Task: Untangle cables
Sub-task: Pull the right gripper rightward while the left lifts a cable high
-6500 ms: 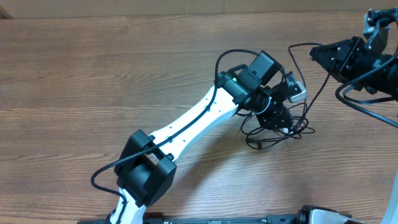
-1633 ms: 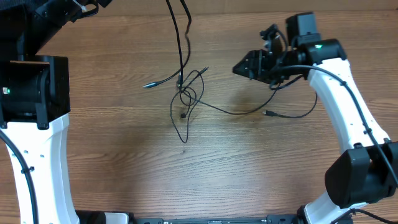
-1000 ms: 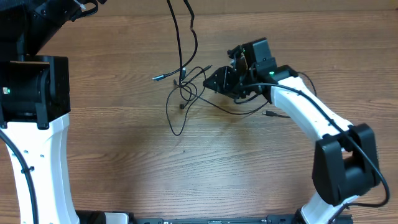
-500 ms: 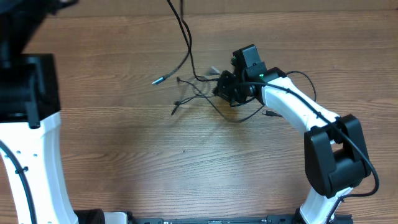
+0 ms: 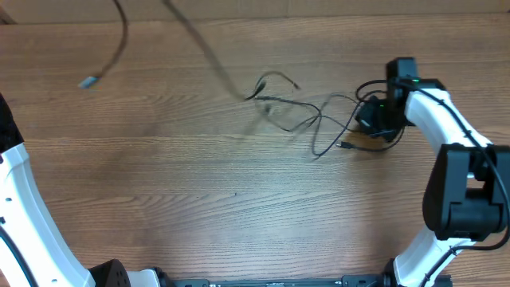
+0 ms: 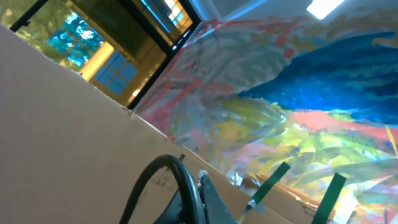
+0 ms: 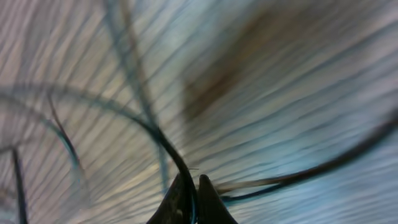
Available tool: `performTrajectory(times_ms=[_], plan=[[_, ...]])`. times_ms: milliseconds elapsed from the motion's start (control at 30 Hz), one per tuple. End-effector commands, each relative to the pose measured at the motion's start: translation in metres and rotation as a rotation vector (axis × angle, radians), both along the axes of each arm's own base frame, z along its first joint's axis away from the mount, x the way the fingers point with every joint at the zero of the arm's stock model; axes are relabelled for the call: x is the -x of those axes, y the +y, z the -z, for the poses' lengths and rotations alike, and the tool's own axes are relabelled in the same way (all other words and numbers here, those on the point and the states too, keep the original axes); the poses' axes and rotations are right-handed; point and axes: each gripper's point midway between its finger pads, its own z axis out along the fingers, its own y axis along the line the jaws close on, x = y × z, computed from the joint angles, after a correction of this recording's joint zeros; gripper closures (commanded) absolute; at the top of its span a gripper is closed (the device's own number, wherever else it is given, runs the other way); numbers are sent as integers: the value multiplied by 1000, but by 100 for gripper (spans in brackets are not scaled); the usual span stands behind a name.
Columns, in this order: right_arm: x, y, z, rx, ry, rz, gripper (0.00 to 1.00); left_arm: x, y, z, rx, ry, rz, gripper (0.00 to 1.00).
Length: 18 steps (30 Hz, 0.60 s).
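Brown wood-grain tabletop (image 5: 199, 207), grain running left to right; pale cardboard wall (image 5: 335, 6) along its far edge; seen from the left wrist, more cardboard (image 6: 56, 130), colourful mural (image 6: 298, 106), lit windows (image 6: 106, 43), green tape strips (image 6: 329, 193).

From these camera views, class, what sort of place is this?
Probably an indoor robotics lab: white robot arms work thin cables on a wood-grain table, with a cardboard screen and painted mural wall behind.
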Motion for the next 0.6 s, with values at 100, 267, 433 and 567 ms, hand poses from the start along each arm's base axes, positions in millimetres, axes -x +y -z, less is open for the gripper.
performTrajectory(times_ms=[100,267,433,567], plan=[[9,-37,3,31,18,-14,96,15,0,-13,22,-39,-6,96],[11,-52,3,35,20,-2,96,14,-1,-12,19,-33,-3,96],[11,-58,2,25,5,-26,92,13,-5,-8,-30,-31,-8,96],[11,-54,2,11,3,-38,92,-8,-5,25,-178,60,-74,96]])
